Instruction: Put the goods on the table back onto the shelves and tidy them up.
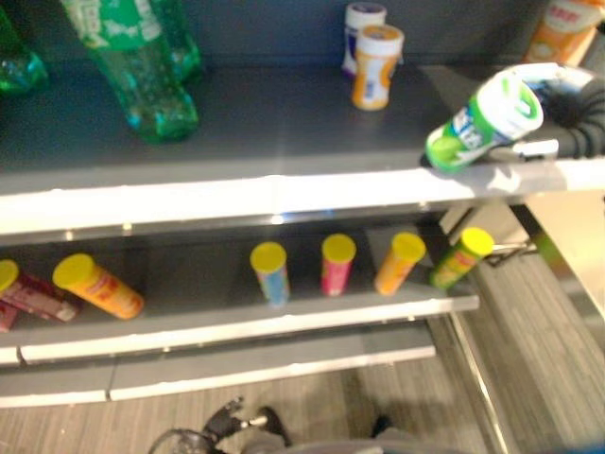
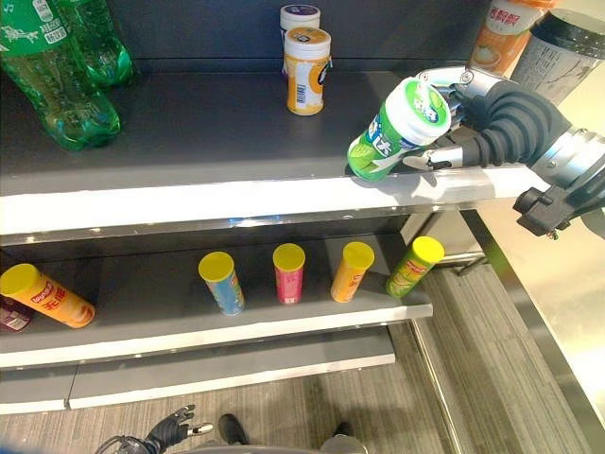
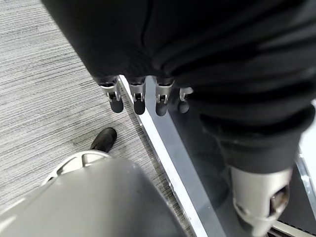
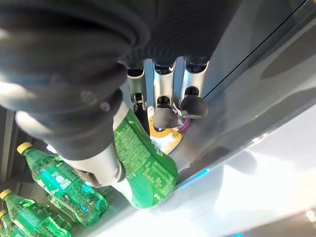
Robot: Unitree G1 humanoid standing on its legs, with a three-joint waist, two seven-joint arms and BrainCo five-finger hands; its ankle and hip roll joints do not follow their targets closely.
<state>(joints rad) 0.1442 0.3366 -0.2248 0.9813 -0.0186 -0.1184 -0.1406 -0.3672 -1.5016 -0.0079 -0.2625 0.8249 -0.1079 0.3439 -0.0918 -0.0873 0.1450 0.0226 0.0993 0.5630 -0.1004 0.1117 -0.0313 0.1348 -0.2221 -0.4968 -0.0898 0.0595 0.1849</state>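
Fingers of the right hand (image 2: 473,118) curl round the green canister (image 2: 397,130), tilted with its base on the top shelf (image 2: 236,194), seemingly for placing

Right hand (image 4: 98,123) fingers (image 4: 163,106) clasp green canister (image 4: 145,168).

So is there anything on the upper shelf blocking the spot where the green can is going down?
Nothing visible. The right hand holds the green can tilted at the upper shelf's front edge; the orange can and green bottles stand well clear.
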